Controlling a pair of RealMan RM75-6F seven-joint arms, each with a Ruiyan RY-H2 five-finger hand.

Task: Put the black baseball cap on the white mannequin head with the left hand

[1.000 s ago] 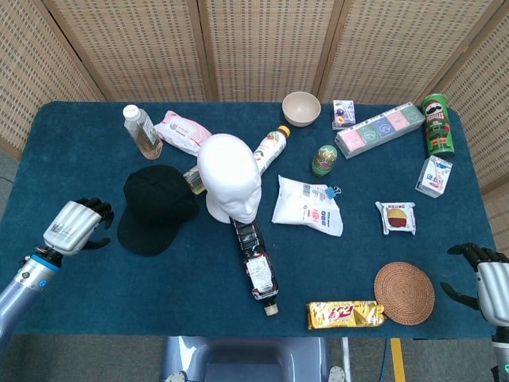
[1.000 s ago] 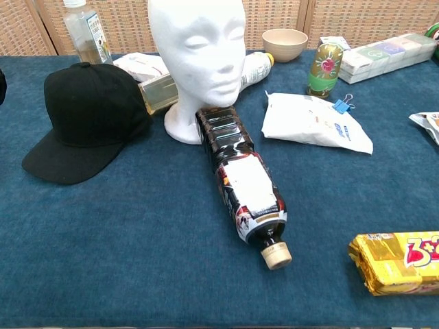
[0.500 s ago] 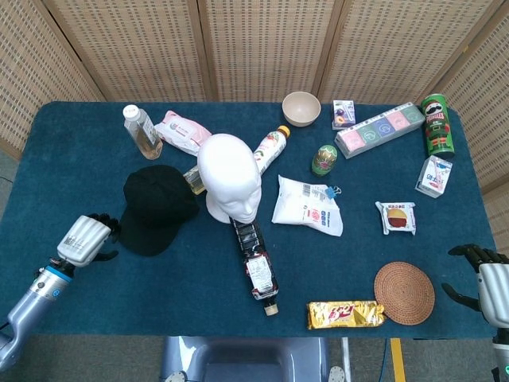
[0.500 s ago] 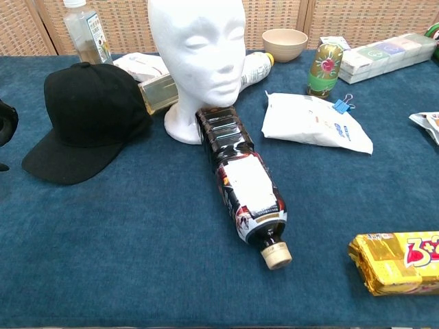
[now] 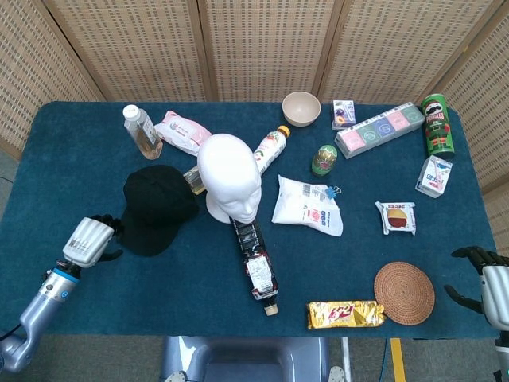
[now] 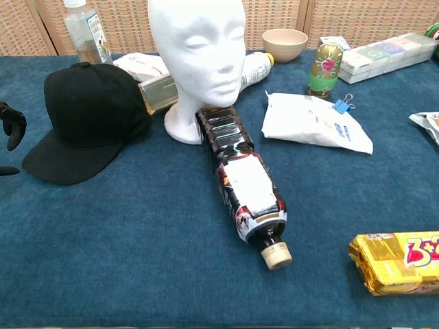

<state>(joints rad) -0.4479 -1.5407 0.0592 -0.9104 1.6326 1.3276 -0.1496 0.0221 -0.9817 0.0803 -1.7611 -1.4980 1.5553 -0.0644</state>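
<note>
The black baseball cap (image 5: 156,208) lies flat on the blue table, its brim toward the front left; the chest view has the cap (image 6: 86,120) at the left. The white mannequin head (image 5: 230,175) stands upright just right of it, also seen as the head (image 6: 199,51) in the chest view. My left hand (image 5: 91,237) hovers at the cap's brim edge with fingers spread and nothing in them; only its fingertips (image 6: 12,127) reach into the chest view. My right hand (image 5: 487,278) hovers above the table's front right corner, fingers apart and empty.
A dark drink bottle (image 5: 254,263) lies in front of the mannequin head. A small gold box (image 6: 156,91) sits between cap and head. A clear bottle (image 5: 141,131) and pink wipes pack (image 5: 181,131) stand behind the cap. A white pouch (image 5: 308,204), woven coaster (image 5: 404,292) and snack bar (image 5: 345,313) lie rightward.
My left hand has moved right and toward the cap's brim, and its fingertips now show at the chest view's left edge. The cap and right hand have not moved.
</note>
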